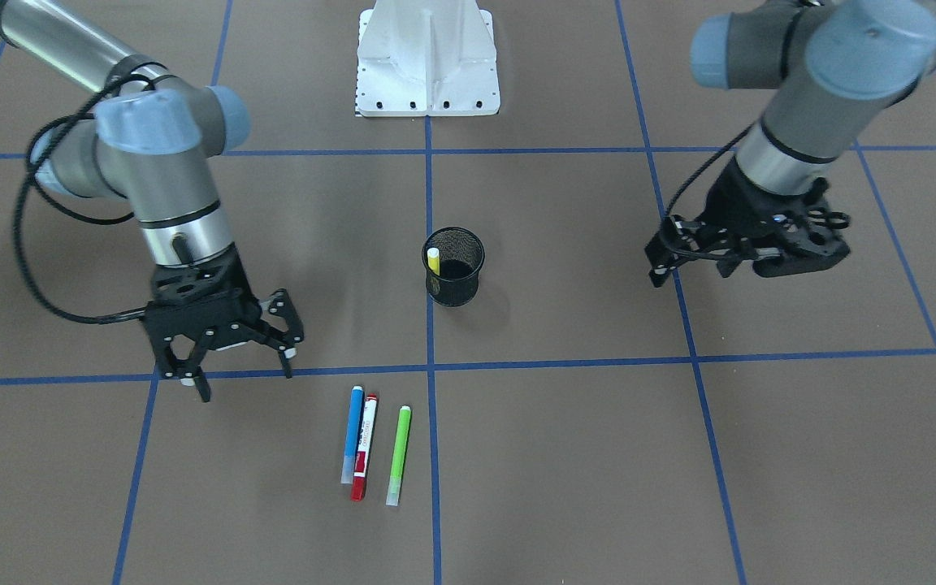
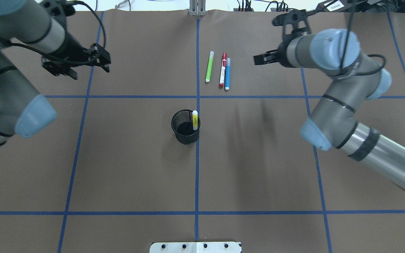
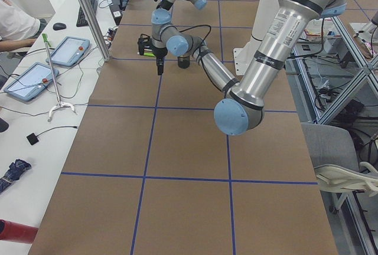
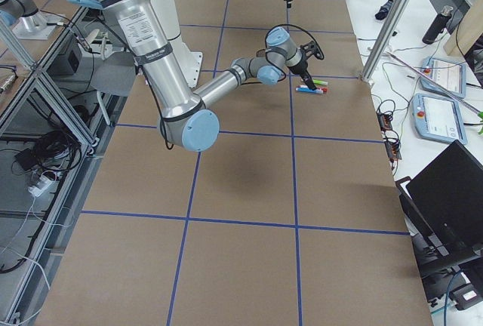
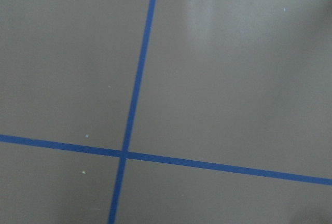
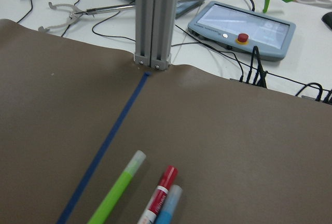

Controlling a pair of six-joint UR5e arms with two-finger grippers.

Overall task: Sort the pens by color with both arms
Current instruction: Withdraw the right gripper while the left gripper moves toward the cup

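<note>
With the yellow pen (image 1: 433, 262) in the black mesh cup (image 1: 453, 284), the right gripper (image 1: 246, 382) and left gripper (image 1: 692, 273) flank that cup, fingers spread and empty, seemingly ready for the blue pen (image 1: 352, 431), red-capped pen (image 1: 363, 448) and green pen (image 1: 399, 455)

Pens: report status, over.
Right gripper open, empty. Left gripper open, empty. Yellow pen in mesh cup; blue pen, red pen, green pen lie on table. Nothing blocks them.

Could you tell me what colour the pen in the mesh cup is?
The pen is yellow, pale-tipped; best in the overhead view.
</note>
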